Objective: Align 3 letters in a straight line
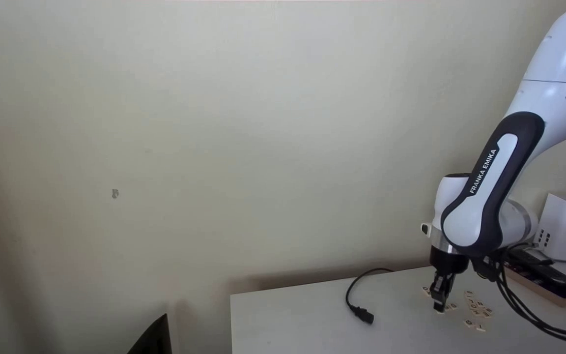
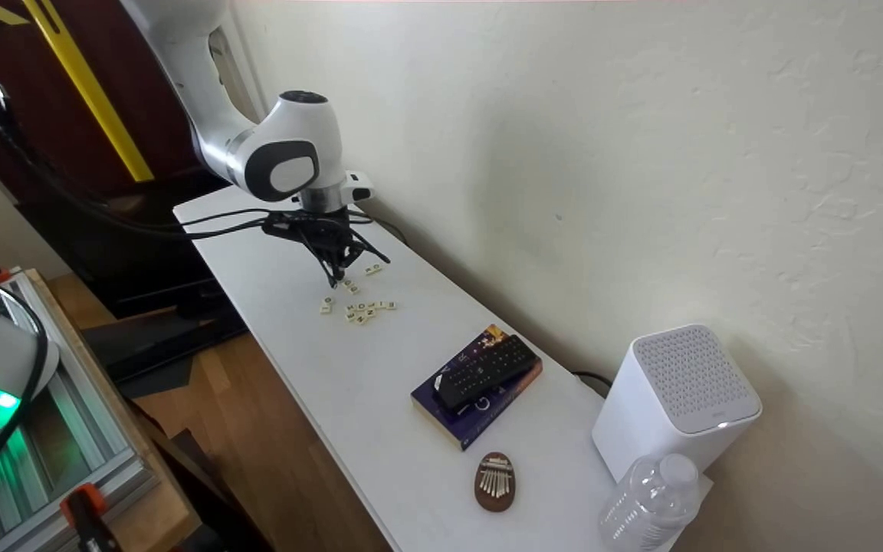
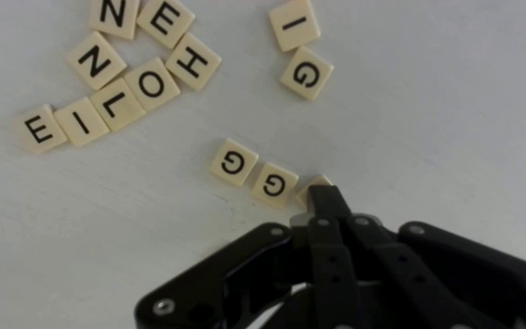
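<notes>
Gripper point(image 3: 329, 201) closed; one letter tile point(image 3: 320, 180) partly hidden

In the wrist view, right of and below centre, the jaws stand together in front of most of the letter tile. Its letter is concealed; contact cannot be determined. Two G tiles point(image 3: 275, 184) are located to its left. At upper left, an N tile point(image 3: 113, 18) is cut off by the top edge. In an exterior view, lower right, a clear bottle point(image 2: 648, 502) is cut off by the bottom edge; its contents cannot be made out.

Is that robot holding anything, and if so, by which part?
Cannot be told: the gripper looks shut, its tip hiding part of a letter tile.
</notes>
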Robot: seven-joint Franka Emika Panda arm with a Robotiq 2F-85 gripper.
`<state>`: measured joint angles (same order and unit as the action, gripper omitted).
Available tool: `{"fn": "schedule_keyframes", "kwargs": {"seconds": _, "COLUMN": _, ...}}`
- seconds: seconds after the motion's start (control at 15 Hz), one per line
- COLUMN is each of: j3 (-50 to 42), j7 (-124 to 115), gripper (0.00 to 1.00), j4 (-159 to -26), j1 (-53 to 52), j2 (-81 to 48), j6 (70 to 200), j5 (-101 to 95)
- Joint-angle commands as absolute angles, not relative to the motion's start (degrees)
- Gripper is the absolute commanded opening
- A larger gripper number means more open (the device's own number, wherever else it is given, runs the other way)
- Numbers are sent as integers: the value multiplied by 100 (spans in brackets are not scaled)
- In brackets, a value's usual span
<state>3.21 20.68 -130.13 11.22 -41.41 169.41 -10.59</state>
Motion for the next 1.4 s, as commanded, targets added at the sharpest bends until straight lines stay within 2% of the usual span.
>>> {"fn": "schedule_keyframes", "kwargs": {"seconds": 0.0, "j3": 159, "j7": 2174, "gripper": 0, "j4": -12800, "j1": 937, "j2": -4294, "j6": 16774, "j5": -1283}}
{"fn": "schedule_keyframes", "kwargs": {"seconds": 1.33, "j3": -252, "j7": 2343, "gripper": 0, "j4": -12736, "j1": 563, "j2": -4270, "j6": 16528, "j5": -1772}}
